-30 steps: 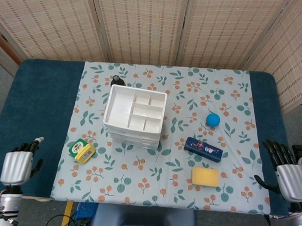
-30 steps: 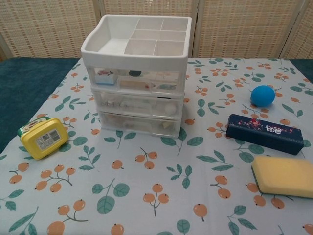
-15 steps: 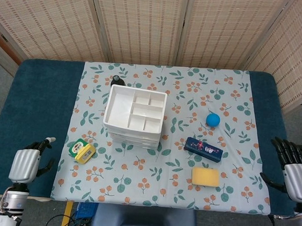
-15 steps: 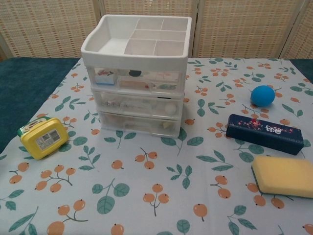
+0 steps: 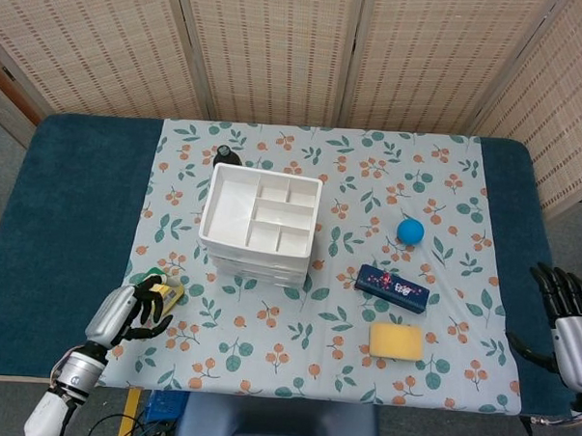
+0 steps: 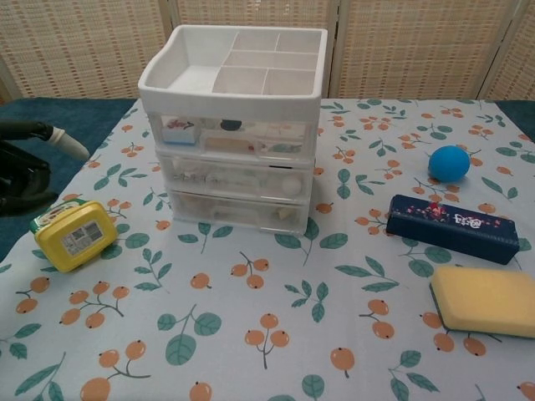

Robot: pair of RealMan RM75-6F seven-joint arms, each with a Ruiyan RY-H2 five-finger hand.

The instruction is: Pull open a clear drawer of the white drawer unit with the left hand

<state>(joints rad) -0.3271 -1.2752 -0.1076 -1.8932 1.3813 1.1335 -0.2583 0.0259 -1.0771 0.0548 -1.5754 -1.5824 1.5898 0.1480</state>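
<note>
My left robot hand (image 5: 132, 311) hangs over the near left part of the worktop (image 5: 74, 218), its fingers spread and loosely curled with nothing in them, their tips just above the yellow container (image 5: 165, 295). In the chest view only dark fingers (image 6: 25, 167) show at the left edge, above and to the left of that container. My right robot hand (image 5: 569, 322) sits off the near right corner, fingers apart and empty.

The white drawer unit (image 5: 259, 223) stands left of centre on the flowered cloth (image 5: 313, 373), well apart from my left hand. Its top is an open tray with dividers. Below it, three clear drawers are stacked; the top drawer (image 6: 236, 134), the middle drawer (image 6: 232, 180) and the bottom drawer (image 6: 236, 213) all sit flush with the front, shut.

The yellow container lies between my left hand and the unit's near left corner. A dark bottle cap (image 5: 226, 155) shows just behind the unit's far left corner. To the right, well away from the drawers, lie a blue ball (image 5: 410, 231), a dark blue case (image 5: 392, 287) and a yellow sponge (image 5: 396, 341).

Bare cloth runs in front of the drawers to the worktop's near edge. A woven screen (image 5: 279, 49) closes the far side.
</note>
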